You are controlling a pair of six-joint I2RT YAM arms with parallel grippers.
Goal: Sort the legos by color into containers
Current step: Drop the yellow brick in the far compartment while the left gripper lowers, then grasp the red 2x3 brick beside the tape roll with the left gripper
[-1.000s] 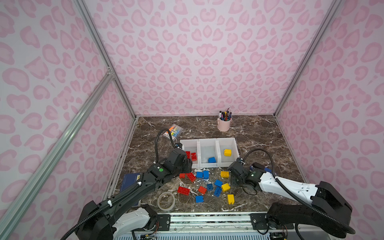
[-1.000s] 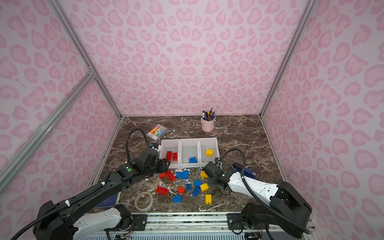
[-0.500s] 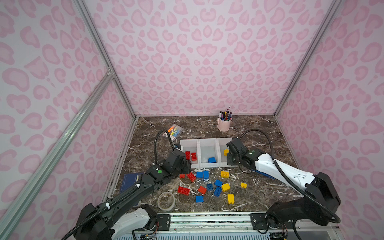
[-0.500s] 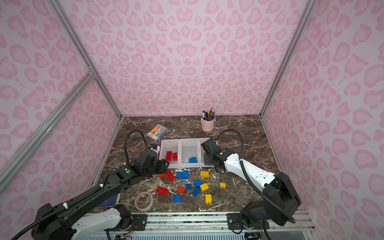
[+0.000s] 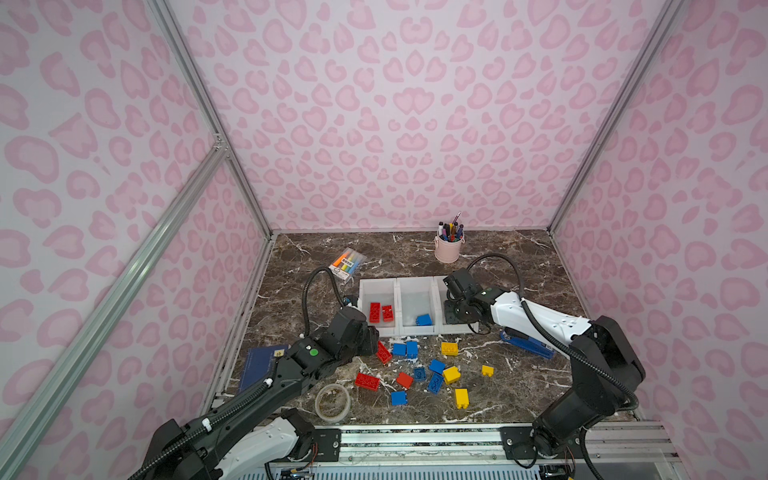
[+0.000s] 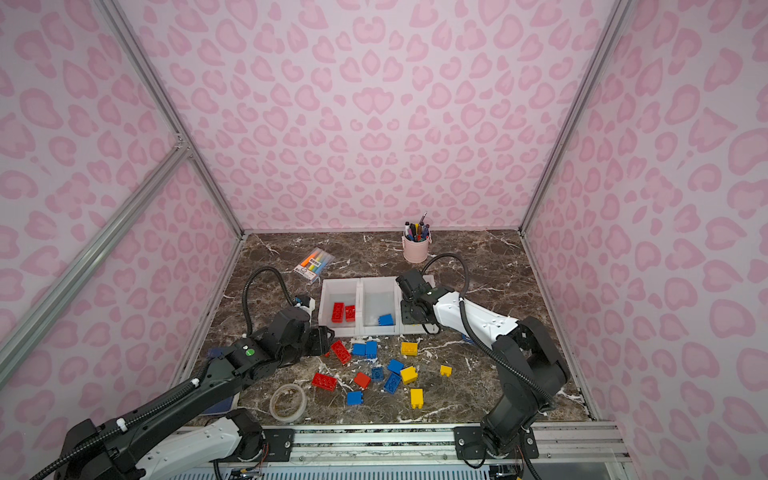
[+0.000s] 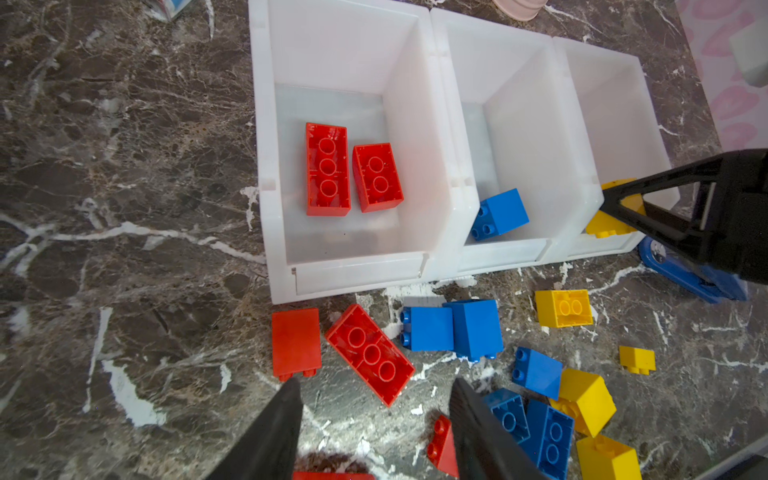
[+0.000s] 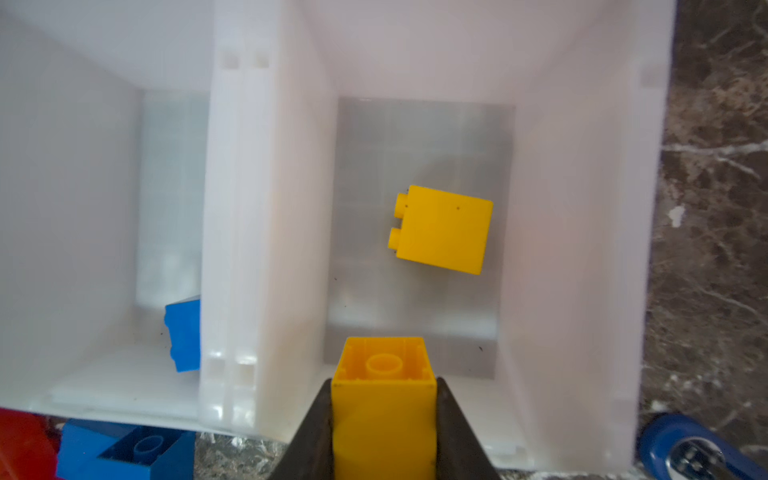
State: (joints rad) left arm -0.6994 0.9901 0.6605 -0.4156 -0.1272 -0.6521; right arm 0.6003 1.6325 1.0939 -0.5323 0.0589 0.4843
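Right gripper [image 8: 384,388] pinches a square yellow plastic brick [image 8: 384,365] over the rightmost white plastic bin [image 8: 582,249], just below frame centre in both top views. Left gripper [image 7: 374,380], spread and empty, hovers over loose coloured plastic bricks [image 5: 451,374].

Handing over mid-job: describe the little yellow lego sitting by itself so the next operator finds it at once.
Start at the row of three white bins; the loose legos lie on the marble table in front of them. At that scatter's right edge one yellow lego lies alone, touching nothing. It is smaller than the other yellow ones on the table.
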